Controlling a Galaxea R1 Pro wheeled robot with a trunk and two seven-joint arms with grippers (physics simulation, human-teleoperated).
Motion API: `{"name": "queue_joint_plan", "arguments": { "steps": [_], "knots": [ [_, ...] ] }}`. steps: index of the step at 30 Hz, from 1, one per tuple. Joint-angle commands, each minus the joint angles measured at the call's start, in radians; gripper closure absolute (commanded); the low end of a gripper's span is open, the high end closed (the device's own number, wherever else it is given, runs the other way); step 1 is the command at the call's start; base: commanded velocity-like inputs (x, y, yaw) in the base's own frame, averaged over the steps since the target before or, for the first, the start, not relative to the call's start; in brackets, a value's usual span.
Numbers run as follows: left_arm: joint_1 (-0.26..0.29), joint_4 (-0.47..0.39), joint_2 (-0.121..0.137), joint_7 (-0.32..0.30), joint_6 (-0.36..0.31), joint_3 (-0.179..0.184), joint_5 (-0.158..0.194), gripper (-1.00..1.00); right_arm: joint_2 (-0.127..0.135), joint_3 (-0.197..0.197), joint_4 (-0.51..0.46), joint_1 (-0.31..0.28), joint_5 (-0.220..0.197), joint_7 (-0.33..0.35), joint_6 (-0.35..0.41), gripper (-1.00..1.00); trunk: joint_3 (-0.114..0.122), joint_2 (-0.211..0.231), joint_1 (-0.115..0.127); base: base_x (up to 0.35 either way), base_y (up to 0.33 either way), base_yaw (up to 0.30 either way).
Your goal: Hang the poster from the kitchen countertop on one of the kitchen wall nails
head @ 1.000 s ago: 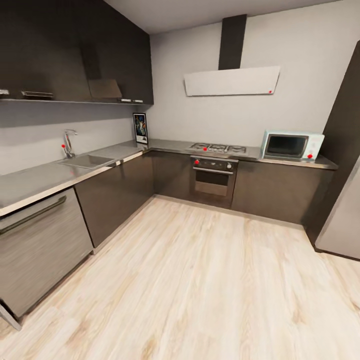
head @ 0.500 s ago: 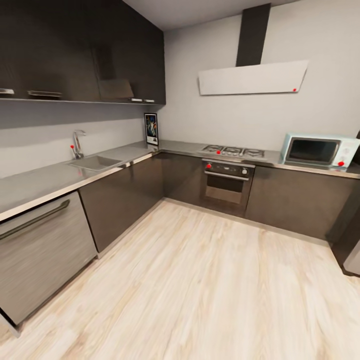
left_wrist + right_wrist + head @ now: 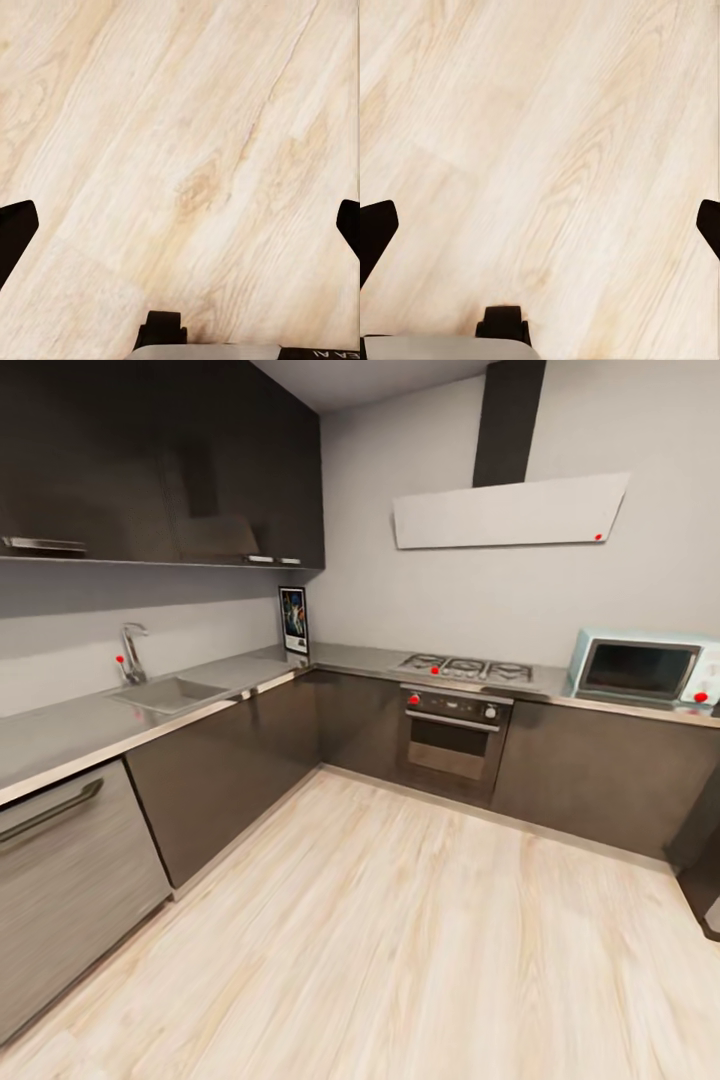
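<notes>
Our view has swung nearer the poster (image 3: 293, 618), upper left; both grippers (image 3: 180, 225) (image 3: 540, 225) spread wide, empty

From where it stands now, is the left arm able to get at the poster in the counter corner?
Probably not yet. The poster stands far off across open floor; the left gripper hangs open over floorboards. Nothing blocks the way.
</notes>
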State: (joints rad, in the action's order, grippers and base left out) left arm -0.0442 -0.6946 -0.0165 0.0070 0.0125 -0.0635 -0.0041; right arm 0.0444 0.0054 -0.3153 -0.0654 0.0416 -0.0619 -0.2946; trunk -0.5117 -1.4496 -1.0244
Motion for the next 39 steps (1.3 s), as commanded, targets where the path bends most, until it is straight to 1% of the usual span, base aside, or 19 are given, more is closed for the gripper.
{"name": "queue_joint_plan", "arguments": {
  "steps": [1, 25, 31, 39],
  "knots": [
    [0.000, -0.001, -0.001, 0.001, 0.001, -0.002, 0.000, -1.00, 0.000, 0.001, 0.001, -0.001, 0.004, -0.004, -0.002, -1.00, -0.001, 0.000, -0.001, 0.339, -0.122, 0.000],
    [0.000, 0.000, 0.001, 0.001, 0.001, -0.002, 0.000, -1.00, -0.001, 0.001, 0.001, -0.001, 0.004, -0.005, -0.003, -1.00, -0.001, 0.000, -0.001, 0.339, -0.109, 0.004],
    [0.000, 0.000, 0.001, 0.001, 0.001, -0.003, 0.000, -1.00, -0.001, 0.000, 0.001, -0.001, 0.004, -0.006, -0.004, -1.00, -0.001, 0.000, -0.001, 0.339, -0.096, 0.143],
    [0.000, 0.000, 0.001, 0.001, 0.001, -0.003, 0.000, -1.00, -0.001, 0.000, 0.001, -0.001, 0.004, -0.006, -0.004, -1.00, -0.001, 0.000, -0.001, 0.323, -0.151, 0.248]
  ]
}}
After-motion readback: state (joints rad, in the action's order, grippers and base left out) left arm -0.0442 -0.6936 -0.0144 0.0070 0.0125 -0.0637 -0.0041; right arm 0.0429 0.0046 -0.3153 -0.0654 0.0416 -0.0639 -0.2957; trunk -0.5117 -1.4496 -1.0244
